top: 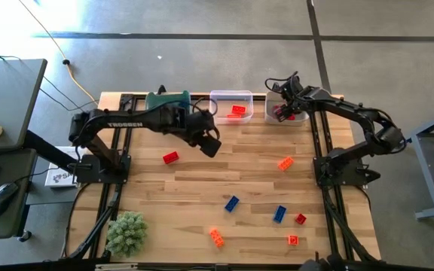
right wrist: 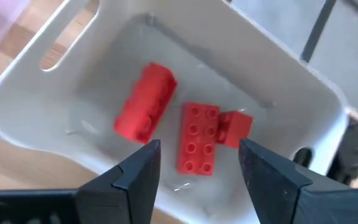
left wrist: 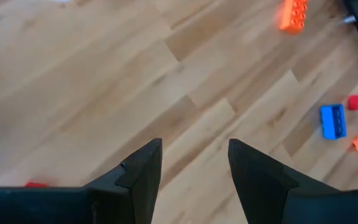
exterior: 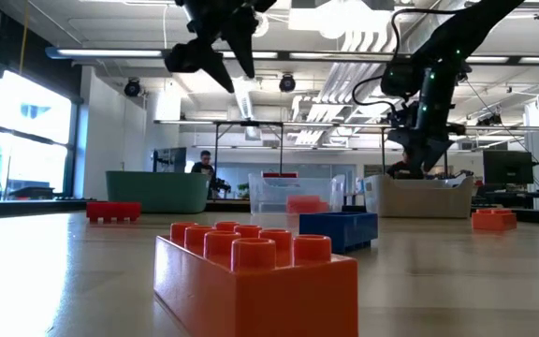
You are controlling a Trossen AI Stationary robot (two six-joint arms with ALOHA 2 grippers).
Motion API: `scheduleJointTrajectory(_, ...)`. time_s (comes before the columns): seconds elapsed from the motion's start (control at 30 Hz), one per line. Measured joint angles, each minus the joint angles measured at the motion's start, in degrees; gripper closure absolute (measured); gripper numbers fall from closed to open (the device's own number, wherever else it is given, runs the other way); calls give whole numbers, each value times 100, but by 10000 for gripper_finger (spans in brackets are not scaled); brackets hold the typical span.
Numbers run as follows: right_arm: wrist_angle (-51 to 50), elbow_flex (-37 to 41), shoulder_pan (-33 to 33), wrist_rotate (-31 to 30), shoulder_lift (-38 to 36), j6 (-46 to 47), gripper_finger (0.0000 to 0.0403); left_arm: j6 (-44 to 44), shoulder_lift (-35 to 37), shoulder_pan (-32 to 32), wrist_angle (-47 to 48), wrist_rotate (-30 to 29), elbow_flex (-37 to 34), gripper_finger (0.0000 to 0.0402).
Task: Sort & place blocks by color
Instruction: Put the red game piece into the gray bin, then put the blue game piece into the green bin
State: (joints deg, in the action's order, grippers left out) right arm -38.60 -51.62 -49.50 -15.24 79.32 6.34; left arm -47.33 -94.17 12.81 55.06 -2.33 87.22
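From above, the worktop (top: pixel 202 188) carries a white bin (top: pixel 288 113) at its far edge; the right claw (top: pixel 281 113) hovers over it, fingers apart and empty. Only the right wrist view shows inside: three red blocks (right wrist: pixel 197 137) lying on the bin's floor. The left claw (top: pixel 211 143), also apart and empty, hangs left of the bin above bare wood, while other blocks lie scattered nearer the worktop's front.

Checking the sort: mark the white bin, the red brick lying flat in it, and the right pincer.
white bin (right wrist: pixel 55 99), right wrist view, on its rim wall.
red brick (right wrist: pixel 197 138), right wrist view, on its studded top.
right pincer (right wrist: pixel 199 165), right wrist view, midway between fingertips.
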Motion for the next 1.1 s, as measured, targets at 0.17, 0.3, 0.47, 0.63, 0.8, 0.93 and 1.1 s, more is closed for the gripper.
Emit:
scheduleJointTrajectory(0.17,-178,0,2,466,-227,488,198,-74,0,-303,73,-2,0,229)
scheduleJointTrajectory(0.3,-334,0,42,492,-611,797,197,-67,0,-479,84,-151,-2,229)
scheduleJointTrajectory(0.47,-582,-4,305,511,-1225,1358,197,114,0,-605,191,-328,-2,229)
scheduleJointTrajectory(0.63,-828,-4,833,548,-1727,1907,197,193,0,-689,259,-477,-2,229)
scheduleJointTrajectory(0.8,-1165,-4,1541,474,-1958,2618,197,-1,0,-780,156,-719,-2,229)
scheduleJointTrajectory(0.93,-1338,-4,2128,469,-1975,3197,197,-350,0,-928,104,-736,-4,229)
scheduleJointTrajectory(1.1,-1352,-4,2803,333,-1975,3771,197,-553,-2,-1134,101,-737,-4,229)
